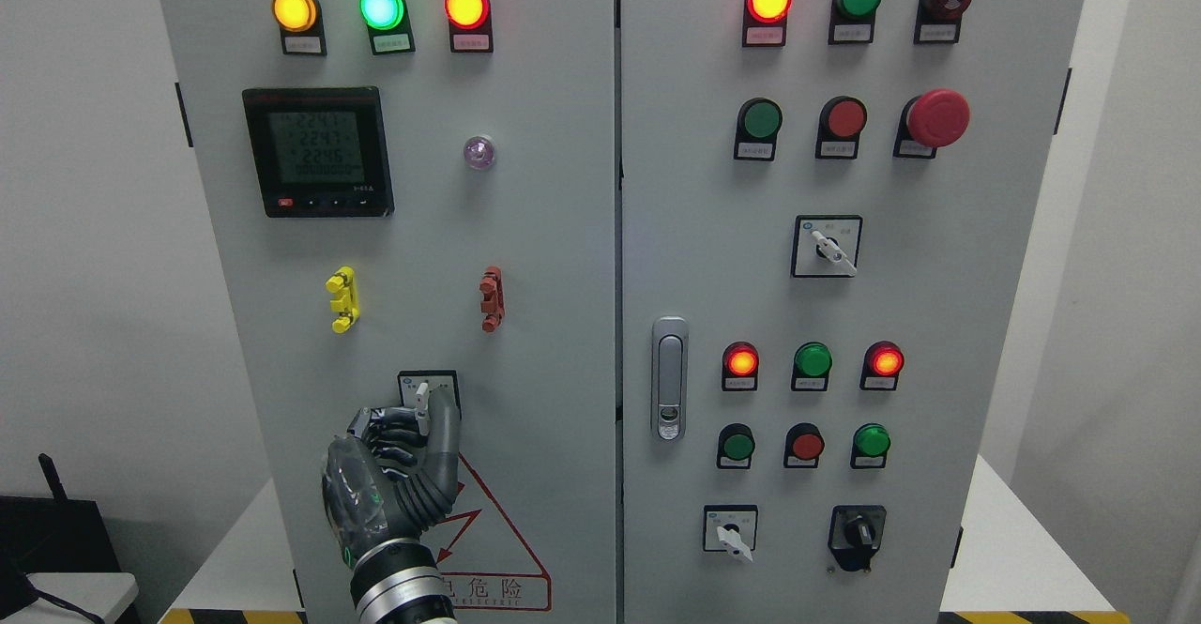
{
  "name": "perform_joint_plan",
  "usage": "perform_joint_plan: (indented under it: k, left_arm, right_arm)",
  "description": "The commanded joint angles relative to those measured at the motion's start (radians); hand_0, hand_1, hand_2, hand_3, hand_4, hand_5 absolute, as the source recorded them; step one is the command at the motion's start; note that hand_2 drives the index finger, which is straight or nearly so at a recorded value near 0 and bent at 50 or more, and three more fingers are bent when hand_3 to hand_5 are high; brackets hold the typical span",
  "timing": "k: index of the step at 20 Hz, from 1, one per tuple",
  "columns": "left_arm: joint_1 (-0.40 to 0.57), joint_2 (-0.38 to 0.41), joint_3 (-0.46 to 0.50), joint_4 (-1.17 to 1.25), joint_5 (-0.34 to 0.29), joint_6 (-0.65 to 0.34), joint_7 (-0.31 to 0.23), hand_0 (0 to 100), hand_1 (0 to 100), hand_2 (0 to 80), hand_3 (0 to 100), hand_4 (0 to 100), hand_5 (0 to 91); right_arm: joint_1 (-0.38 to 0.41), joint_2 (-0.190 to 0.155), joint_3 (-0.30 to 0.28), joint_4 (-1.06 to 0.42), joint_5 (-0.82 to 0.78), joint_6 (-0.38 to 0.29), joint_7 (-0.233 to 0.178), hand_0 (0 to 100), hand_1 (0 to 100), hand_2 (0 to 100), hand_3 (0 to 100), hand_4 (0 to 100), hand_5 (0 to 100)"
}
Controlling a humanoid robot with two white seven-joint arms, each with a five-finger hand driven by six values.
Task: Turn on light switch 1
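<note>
- Left robot hand [399, 460], dark and metal-fingered, raised from the lower left, fingers curled by the small white rotary switch lever [423, 397]; grip on it impossible to confirm.
- Lever low on the grey cabinet's left door [544, 258], under yellow [342, 299] and red [491, 297] clips.
- Contact step, apparently; next, a careful pinch and twist.

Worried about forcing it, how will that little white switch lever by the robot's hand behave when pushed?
The selector switch lever looks like stiff plastic and is panel-mounted, so it probably pivots rather than bends. It is narrow, so the left hand touching it might slip off sideways.
</note>
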Motion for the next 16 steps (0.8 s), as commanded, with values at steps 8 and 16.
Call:
perform_joint_plan:
  k: [8,16]
  left_arm:
    - [0.000,0.000,-0.006,0.000,0.000,0.003,0.000,33,42,58.2,77,81,75.6]
    - [0.000,0.000,-0.006,0.000,0.000,0.008,-0.002,37,40,59.0,77,81,75.6]
  right_arm:
    - [0.000,0.000,0.000,0.000,-0.017,0.001,-0.001,12,39,0,0,0,0]
    - [0.000,0.000,0.000,0.000,-0.018,0.001,-0.001,12,39,0,0,0,0]
